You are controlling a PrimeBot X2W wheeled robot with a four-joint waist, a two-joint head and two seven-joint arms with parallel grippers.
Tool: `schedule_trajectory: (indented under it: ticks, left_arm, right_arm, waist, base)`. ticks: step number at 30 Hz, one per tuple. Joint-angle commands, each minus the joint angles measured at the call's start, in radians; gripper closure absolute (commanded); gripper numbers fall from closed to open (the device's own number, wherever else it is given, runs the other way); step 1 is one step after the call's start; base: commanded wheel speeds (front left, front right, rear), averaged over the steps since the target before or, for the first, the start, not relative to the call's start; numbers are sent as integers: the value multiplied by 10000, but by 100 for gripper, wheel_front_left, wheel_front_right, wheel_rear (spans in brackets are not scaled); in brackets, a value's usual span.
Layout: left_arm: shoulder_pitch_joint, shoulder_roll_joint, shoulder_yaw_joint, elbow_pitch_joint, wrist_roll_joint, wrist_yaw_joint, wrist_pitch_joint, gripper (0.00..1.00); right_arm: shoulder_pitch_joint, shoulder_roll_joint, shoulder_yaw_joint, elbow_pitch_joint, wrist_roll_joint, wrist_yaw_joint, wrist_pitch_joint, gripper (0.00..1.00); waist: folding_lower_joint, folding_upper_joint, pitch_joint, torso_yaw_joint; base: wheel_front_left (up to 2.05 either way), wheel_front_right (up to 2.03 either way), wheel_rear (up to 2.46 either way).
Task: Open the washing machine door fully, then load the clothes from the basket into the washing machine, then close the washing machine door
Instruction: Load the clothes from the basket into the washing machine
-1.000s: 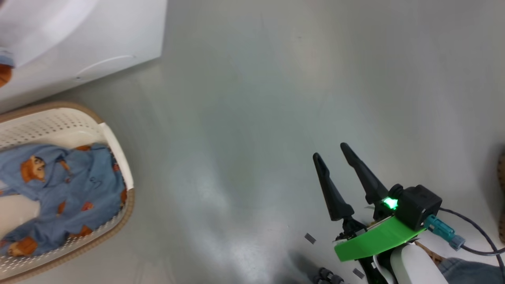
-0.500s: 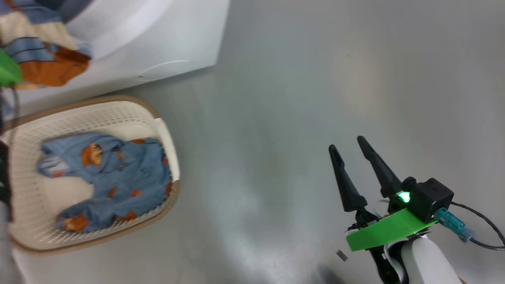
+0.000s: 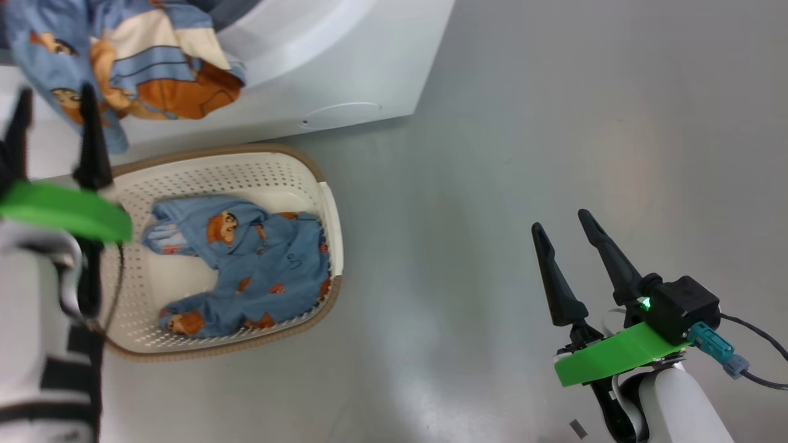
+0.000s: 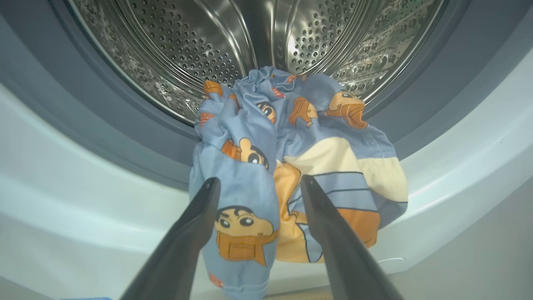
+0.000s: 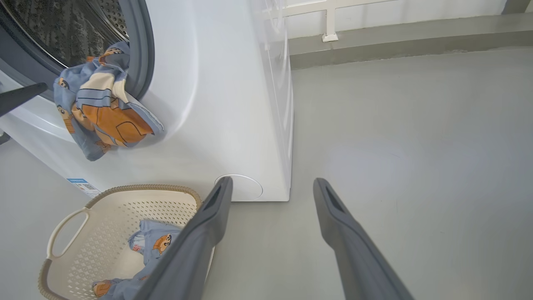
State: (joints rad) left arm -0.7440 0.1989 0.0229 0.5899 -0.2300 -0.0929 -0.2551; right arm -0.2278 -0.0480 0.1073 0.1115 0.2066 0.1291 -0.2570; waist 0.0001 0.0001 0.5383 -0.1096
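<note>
The washing machine (image 5: pixel 233 104) is seen on the grey floor (image 3: pixel 554 123) with its drum (image 4: pixel 266 37) laid open; since a second ago the head view has been swung, so machine and basket (image 3: pixel 329 203) are shown further right in it, a shift of the camera and not of the things; the basket is set on the floor just before the machine; a draped garment (image 4: pixel 291 146), newly brought into the head view, is hung over the drum's lip, half inside and half down the white front; a second garment (image 3: pixel 258 264) is left lying in the basket; the left tool (image 4: pixel 259 180), also newly shown there, is held wide open just short of the draped garment, nothing gripped; the right tool (image 3: pixel 560 219) is kept spread and empty over bare floor, as before.
</note>
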Motion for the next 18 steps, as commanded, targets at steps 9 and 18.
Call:
schedule_trajectory:
  ticks: [9,18]
  left_arm:
    - [2708,101,277,-2332,-435,47,271,0]
    - [4026,67,334,-3856,-577,245,525,0]
  right_arm:
    - [-103,-22,-147,-236,-385,16,-48,0]
    - [-99,-22,-246,-251,-549,16,-48,0]
  waist:
    - [-1,-1,-156,507]
    - [-1,-1,-173,734]
  base:
    - [0,0,0]
    - [0,0,0]
